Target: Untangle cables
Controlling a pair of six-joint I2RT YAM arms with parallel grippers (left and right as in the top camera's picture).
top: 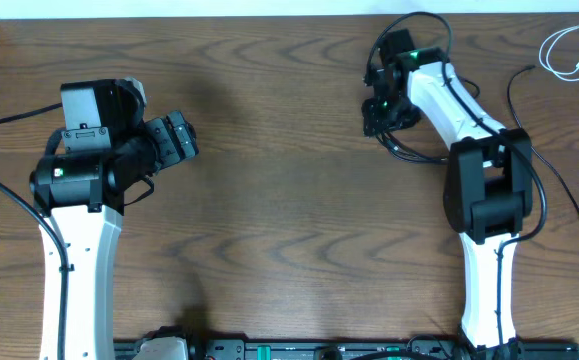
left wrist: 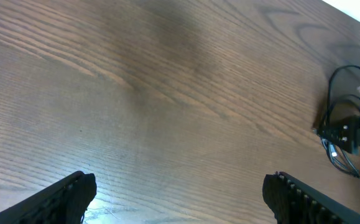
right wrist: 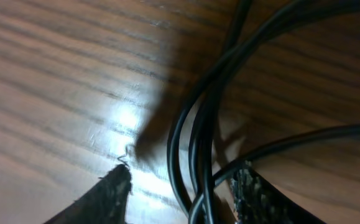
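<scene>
A bundle of black cables (top: pixel 405 150) lies at the far right of the table, looped around my right gripper (top: pixel 377 108). In the right wrist view several black strands (right wrist: pixel 178 134) cross and run down between the fingers of my right gripper (right wrist: pixel 184 175). Its jaws stand partly apart on either side of them, and bare table shows between the left finger (right wrist: pixel 114 190) and the strands. A short white cable (top: pixel 569 55) lies coiled at the far right corner. My left gripper (top: pixel 184 135) hovers wide open and empty over bare wood (left wrist: pixel 180 183).
A long black cord (top: pixel 559 180) trails along the right edge of the table. The right arm's white link (top: pixel 449 100) slants over the cable bundle. The left wrist view shows the right gripper with its cables (left wrist: pixel 354 134) far off.
</scene>
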